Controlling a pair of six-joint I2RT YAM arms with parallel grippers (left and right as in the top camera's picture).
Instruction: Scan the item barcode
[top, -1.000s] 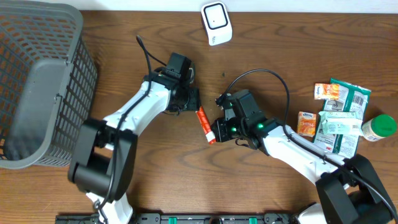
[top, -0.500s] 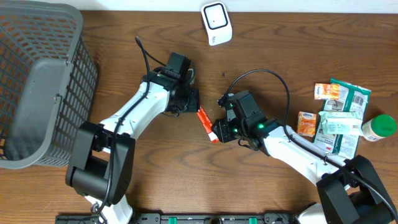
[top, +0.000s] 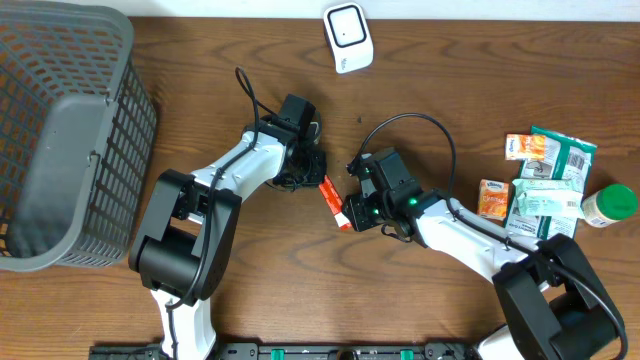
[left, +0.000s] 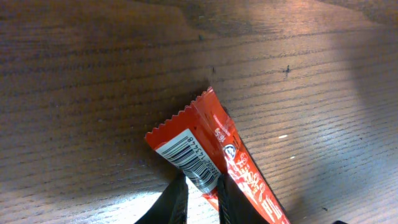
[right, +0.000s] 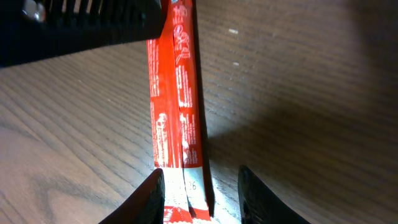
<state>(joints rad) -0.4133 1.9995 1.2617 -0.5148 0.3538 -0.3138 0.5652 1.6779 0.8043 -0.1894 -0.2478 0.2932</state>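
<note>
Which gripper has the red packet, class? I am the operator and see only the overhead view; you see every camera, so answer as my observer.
Observer: The left gripper. Its wrist view shows both fingers pinched on the red packet near the serrated end.
Operator: Where is the barcode?
Observer: The barcode is a white label at that end, facing the left wrist camera and partly between the fingers.
Operator: And the right gripper?
Observer: The right gripper straddles the opposite end, open, with a gap showing beside one finger.
</note>
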